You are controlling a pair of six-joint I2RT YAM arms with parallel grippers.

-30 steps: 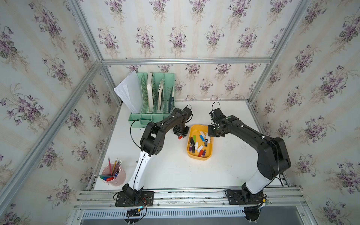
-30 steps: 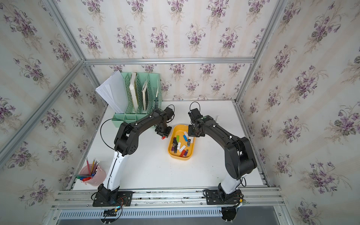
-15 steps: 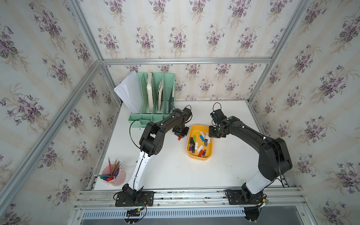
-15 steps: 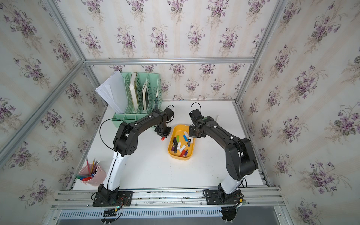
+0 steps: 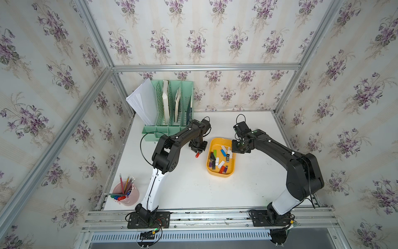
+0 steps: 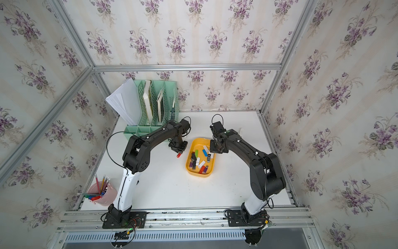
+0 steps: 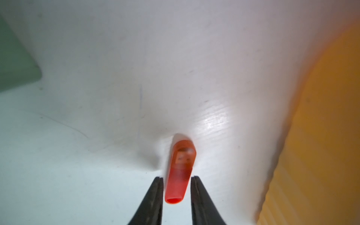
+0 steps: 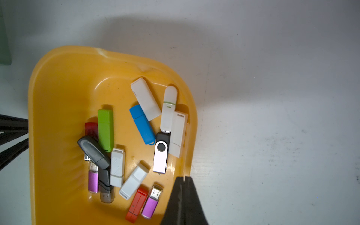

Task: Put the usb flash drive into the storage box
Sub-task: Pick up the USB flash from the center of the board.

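Red usb flash drive (image 7: 182, 155) held in the left end effector (image 7: 176, 177).

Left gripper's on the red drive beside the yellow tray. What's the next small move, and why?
Probably open the left gripper a little. Its jaws close on the red flash drive, which seems to rest on the table beside the storage box, so they must open first to grip it afresh.
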